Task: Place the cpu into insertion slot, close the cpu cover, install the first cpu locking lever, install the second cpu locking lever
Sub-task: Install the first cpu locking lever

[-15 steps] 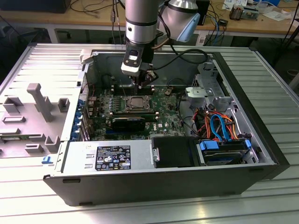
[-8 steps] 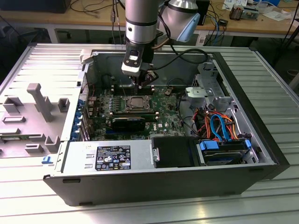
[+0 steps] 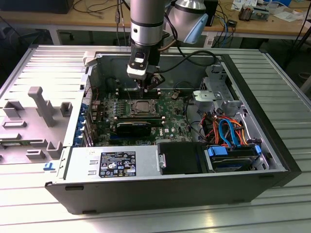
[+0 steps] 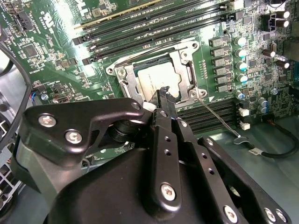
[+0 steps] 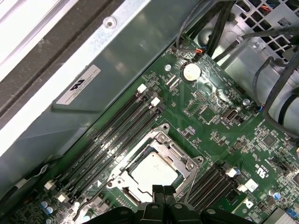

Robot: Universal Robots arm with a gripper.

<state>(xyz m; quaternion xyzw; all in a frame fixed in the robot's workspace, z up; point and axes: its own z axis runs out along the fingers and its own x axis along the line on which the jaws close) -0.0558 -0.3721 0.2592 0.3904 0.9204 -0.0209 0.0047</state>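
The cpu [image 5: 154,169] [image 4: 156,77], a dull silver square, lies in the insertion slot [image 3: 143,108] on the green motherboard [image 5: 219,135]. The silver cpu cover [image 5: 180,156] [image 4: 187,70] lies flat around it, its window framing the chip. A thin wire locking lever [image 4: 217,116] [image 5: 190,184] angles out from one corner of the socket over the memory slots. My gripper [image 3: 150,90] [image 5: 163,191] [image 4: 164,93] hangs just above the socket's edge, its black fingertips [image 5: 159,191] pressed together with nothing seen between them.
Long black memory slots [image 5: 117,135] [image 4: 154,23] flank the socket. A black card [image 3: 133,127] stands in front of it. The grey case wall [image 5: 140,60] is close behind. A drive cage [image 3: 216,90], coloured cables [image 3: 228,131] and the power supply [image 3: 116,162] crowd the case.
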